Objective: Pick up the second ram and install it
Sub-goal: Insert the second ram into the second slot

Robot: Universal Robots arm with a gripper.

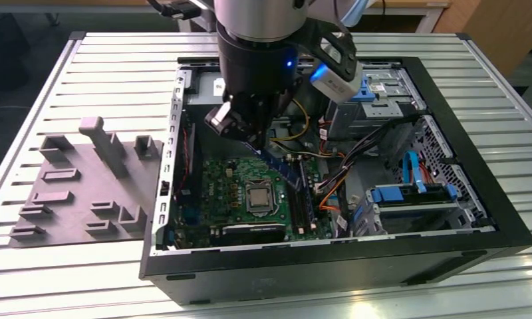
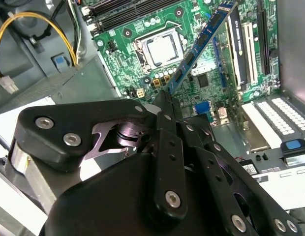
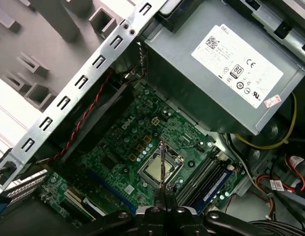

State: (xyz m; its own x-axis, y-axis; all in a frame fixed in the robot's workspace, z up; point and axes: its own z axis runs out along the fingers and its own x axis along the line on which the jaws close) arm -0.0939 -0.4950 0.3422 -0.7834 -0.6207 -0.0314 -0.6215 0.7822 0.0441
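My gripper (image 1: 259, 143) hangs inside the open computer case (image 1: 479, 219), shut on the second ram (image 1: 284, 171). The ram is a slim blue-green stick with a row of black chips, held by one end and tilted over the green motherboard (image 1: 235, 173). In the second wrist view the ram (image 2: 201, 42) runs out from the black fingertips (image 2: 162, 105) across the board. In the first wrist view the ram (image 3: 162, 164) shows edge-on above the processor socket (image 3: 157, 169), with the gripper (image 3: 165, 201) below it. The long black memory slots (image 3: 204, 174) lie just beside the socket; a blue stick (image 3: 215, 183) sits in one.
A grey moulded tray (image 1: 80, 193) with raised blocks lies on the slatted table at the exterior view's left. The case holds a metal power supply (image 3: 216, 64), blue-tabbed drive bays (image 1: 408, 196) and orange and yellow cables (image 1: 332, 183) beside the slots.
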